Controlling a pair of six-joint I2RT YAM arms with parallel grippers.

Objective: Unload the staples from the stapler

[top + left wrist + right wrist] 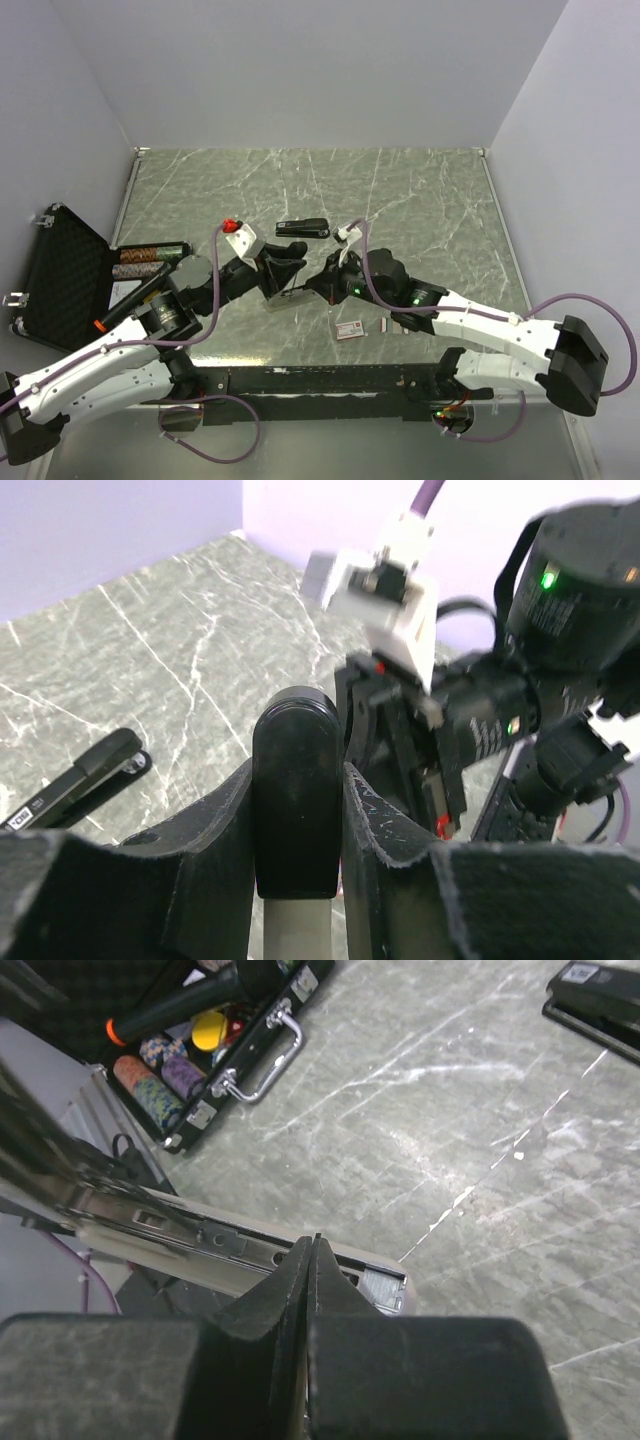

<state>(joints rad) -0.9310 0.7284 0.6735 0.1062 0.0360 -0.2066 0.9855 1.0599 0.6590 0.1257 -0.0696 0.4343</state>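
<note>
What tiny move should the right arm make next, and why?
Probably slide the shut right pincer along the open metal track of the stapler toward the staples at its end, to nudge them out. The left pincer grips the stapler, the track lies exposed, and the silver strip sits in it just beside the closed tips.

Two staplers on show: an open stapler [230, 1245] and a black stapler [302, 228]. One black case [60, 290], and from above I count two chip rolls in it, a dark roll [150, 249] and a brownish roll [140, 270]. One small red-and-white box [350, 330]. Two arms: left arm [100, 360], right arm [490, 325].
</note>
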